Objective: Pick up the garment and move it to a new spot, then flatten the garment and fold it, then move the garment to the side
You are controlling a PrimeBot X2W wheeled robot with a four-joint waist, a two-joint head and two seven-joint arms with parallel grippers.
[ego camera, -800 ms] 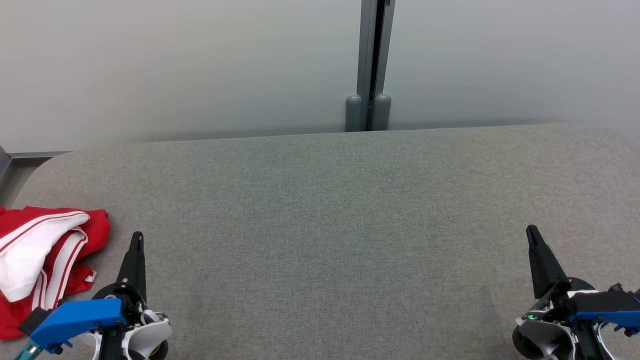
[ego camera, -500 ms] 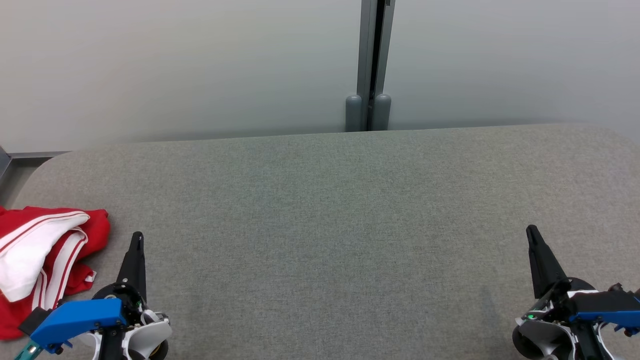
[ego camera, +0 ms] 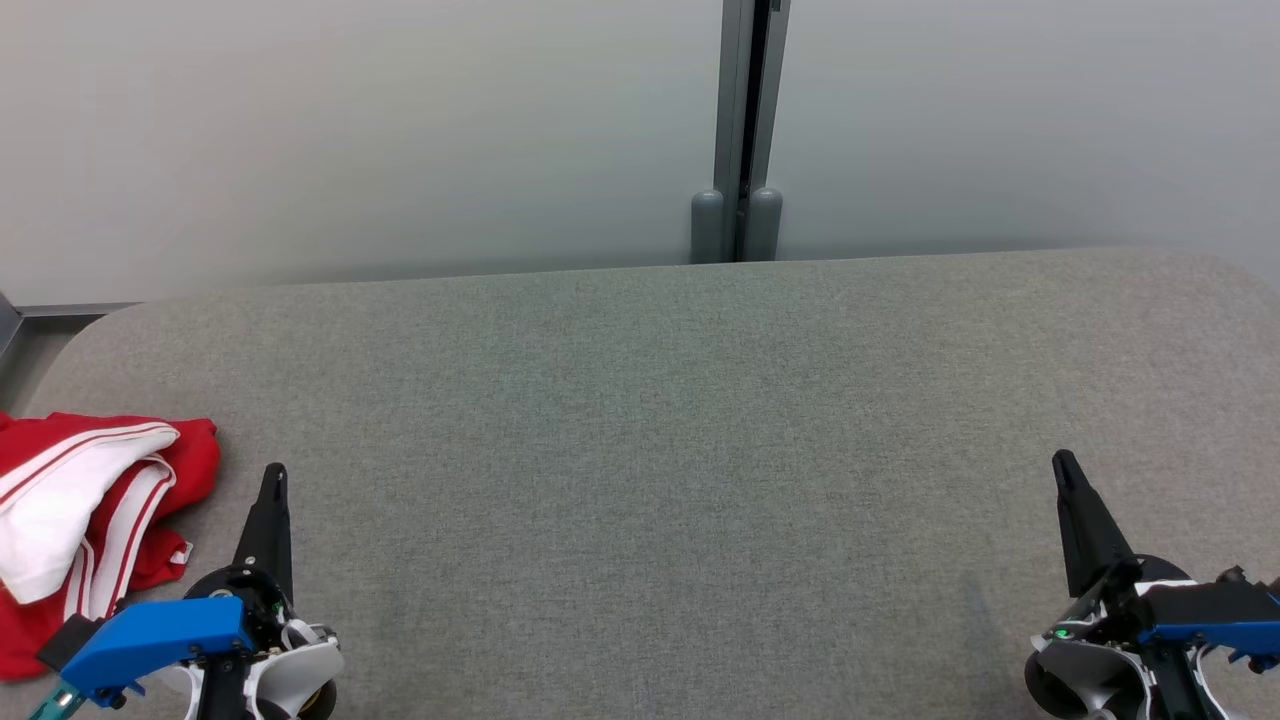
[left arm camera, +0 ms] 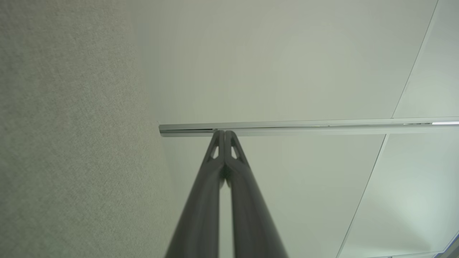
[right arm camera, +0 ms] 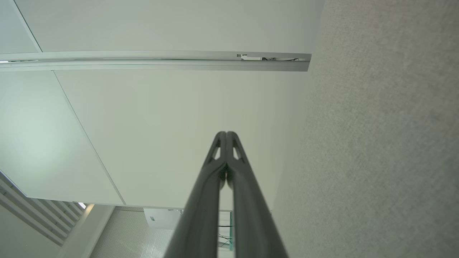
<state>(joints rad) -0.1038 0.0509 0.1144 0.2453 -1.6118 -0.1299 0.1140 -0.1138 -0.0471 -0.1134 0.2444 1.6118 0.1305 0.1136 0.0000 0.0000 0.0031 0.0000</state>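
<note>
Nothing moved. Left end effector (ego camera: 273,472), right end effector (ego camera: 1062,462) pressed together, empty. Garment (ego camera: 90,520) bunched at surface (ego camera: 640,450) left edge: soft, light; I'd pinch top fold.

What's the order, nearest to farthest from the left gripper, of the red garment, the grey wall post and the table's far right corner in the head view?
1. Red garment, crumpled just to the left of the left gripper.
2. Grey wall post, behind the table's far edge, near the middle.
3. Table's far right corner, diagonally across the table.
</note>
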